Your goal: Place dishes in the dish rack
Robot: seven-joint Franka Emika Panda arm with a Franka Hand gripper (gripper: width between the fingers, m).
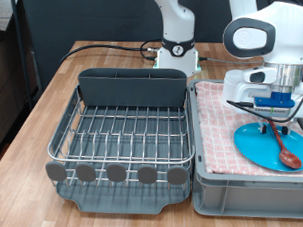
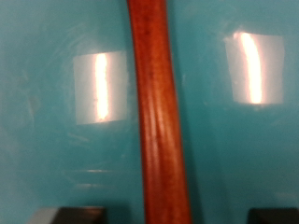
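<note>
The light-blue plate [image 1: 261,148] lies in the grey crate on the pink checked cloth, at the exterior view's right. The reddish-brown wooden spoon [image 1: 288,154] lies on the plate. My gripper [image 1: 279,107] hangs low over the spoon's handle. In the wrist view the spoon handle [image 2: 157,112] runs across the plate [image 2: 56,140], and my gripper [image 2: 176,217] is open, with a dark fingertip [image 2: 79,215] on either side of the handle, apart from it. The silver wire dish rack [image 1: 122,130] stands at the exterior view's left and holds no dishes. The white cup is partly hidden behind my gripper.
The rack has a tall dark-grey caddy [image 1: 131,87] along its back and round grey discs [image 1: 116,173] along its front edge. The grey crate [image 1: 244,195] stands right beside the rack on the wooden table [image 1: 51,92]. The robot's base [image 1: 176,53] is behind.
</note>
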